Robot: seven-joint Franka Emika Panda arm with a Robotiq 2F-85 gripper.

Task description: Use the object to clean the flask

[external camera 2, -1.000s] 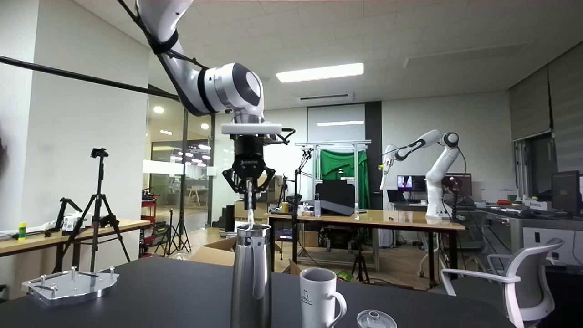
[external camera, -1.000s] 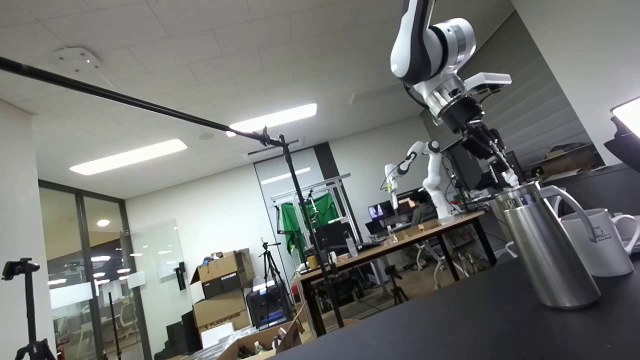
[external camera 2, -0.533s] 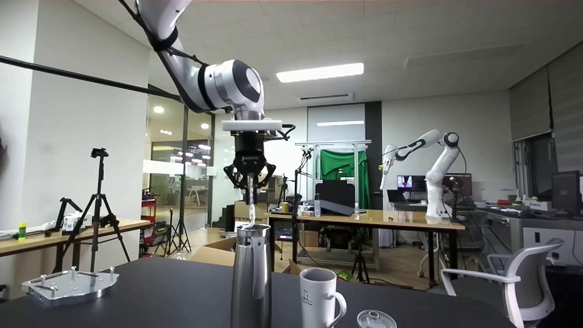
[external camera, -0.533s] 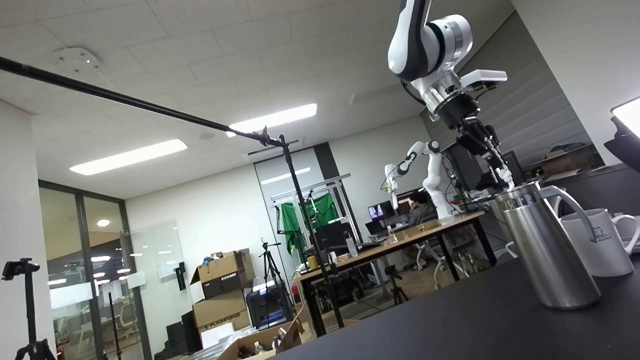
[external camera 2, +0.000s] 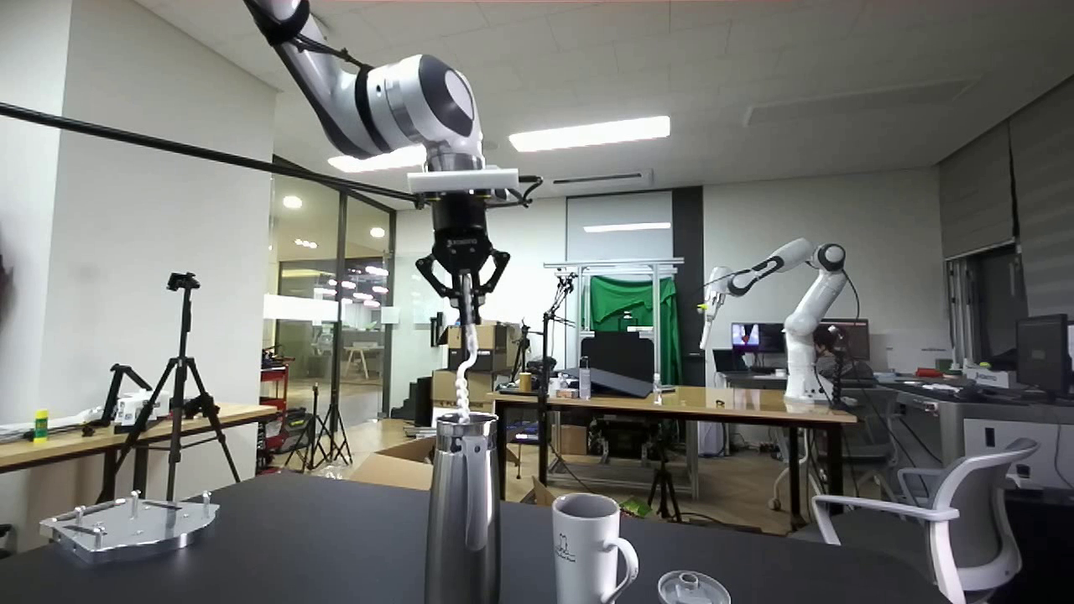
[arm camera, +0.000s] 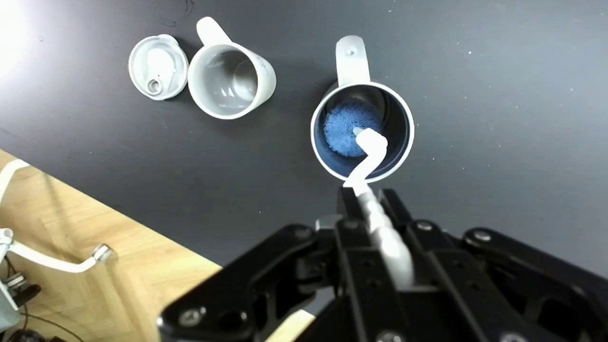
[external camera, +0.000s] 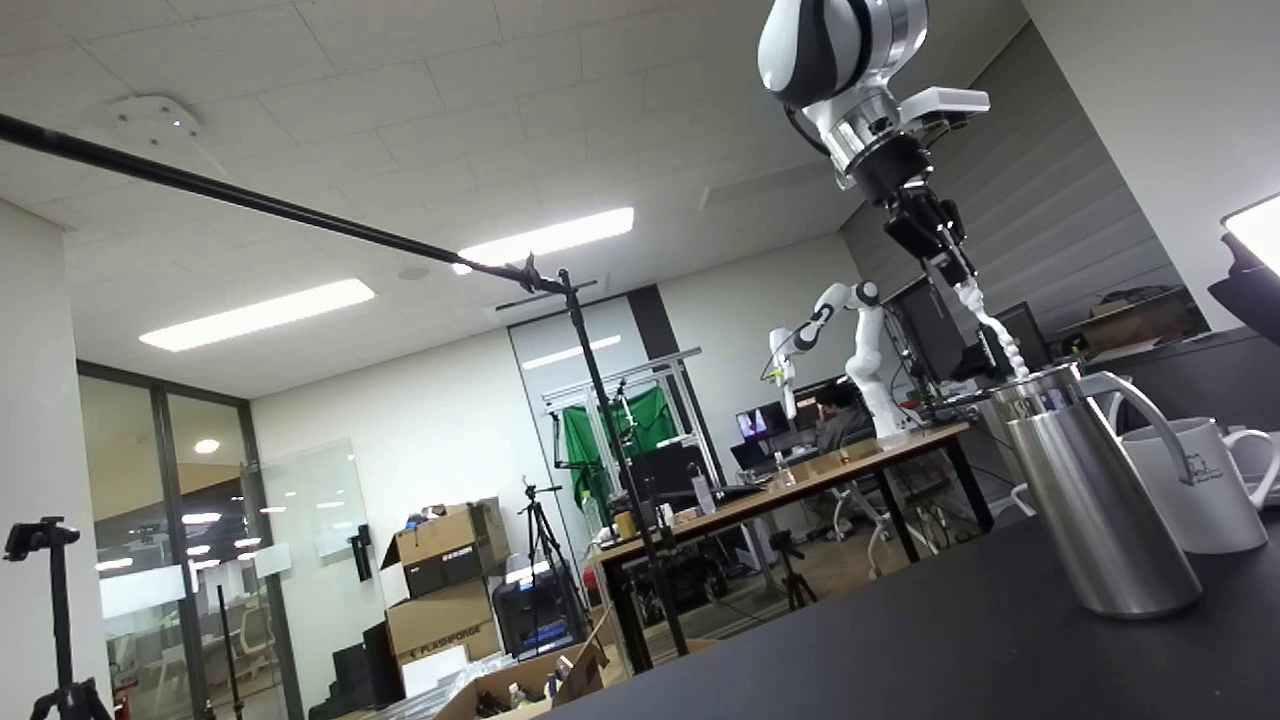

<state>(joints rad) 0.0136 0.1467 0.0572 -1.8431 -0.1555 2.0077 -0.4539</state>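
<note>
The flask (external camera: 1110, 520) is a tall brushed silver vessel with a handle. It stands upright on the dark table, and its body also shows in an exterior view (external camera 2: 461, 545). The object is a white, bent, rippled rod (external camera 2: 462, 382) with a blue bristled head (arm camera: 349, 124). In the wrist view the head sits inside the flask's mouth (arm camera: 412, 133). My gripper (arm camera: 369, 195) is shut on the rod's upper part. In both exterior views the gripper (external camera 2: 468, 317) is well above the flask, with the rod running down into the mouth.
A white mug (external camera 2: 585, 545) with a handle stands beside the flask. A clear lid (arm camera: 158, 67) lies next to the mug. A silver metal plate with posts (external camera 2: 130, 527) lies at the table's left in an exterior view. The table edge (arm camera: 109, 204) shows at lower left in the wrist view.
My gripper has risen, and a longer stretch of the white rod now shows above the flask's mouth. The flask, mug and lid have not moved.
</note>
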